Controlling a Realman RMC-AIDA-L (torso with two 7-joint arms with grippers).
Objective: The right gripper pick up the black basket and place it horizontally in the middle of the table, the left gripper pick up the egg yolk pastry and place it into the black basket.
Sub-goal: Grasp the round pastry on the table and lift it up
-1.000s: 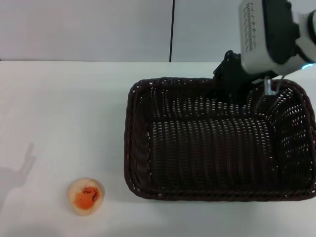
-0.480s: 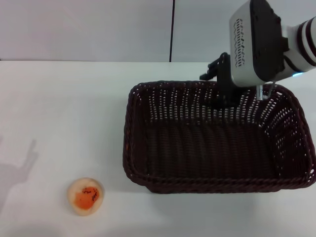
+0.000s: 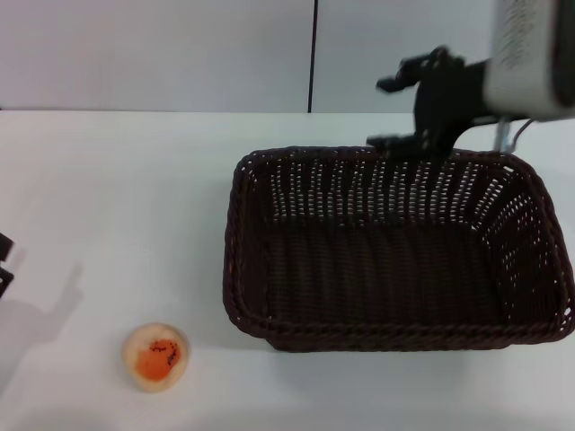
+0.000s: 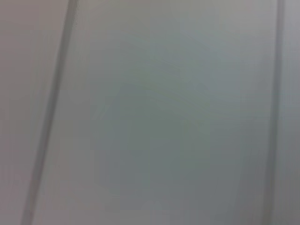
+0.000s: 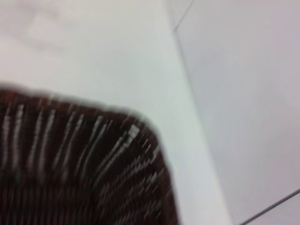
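The black basket [image 3: 395,251] lies flat on the white table [image 3: 117,180], right of the middle, long side across. Its corner also shows in the right wrist view [image 5: 93,164]. My right gripper [image 3: 393,112] is open and empty, raised just above the basket's far rim. The egg yolk pastry [image 3: 154,356] sits on the table at the front left, well apart from the basket. Only a black sliver of my left gripper [image 3: 4,260] shows at the left edge, beyond the pastry. The left wrist view shows only a grey wall.
A grey panelled wall [image 3: 180,54] with a dark vertical seam runs behind the table's far edge. The left arm's shadow [image 3: 45,314] falls on the table left of the pastry. White table lies between pastry and basket.
My right gripper has let go of the basket's far rim, opened and risen back. The basket has settled flat. A sliver of my left gripper has come in at the left edge.
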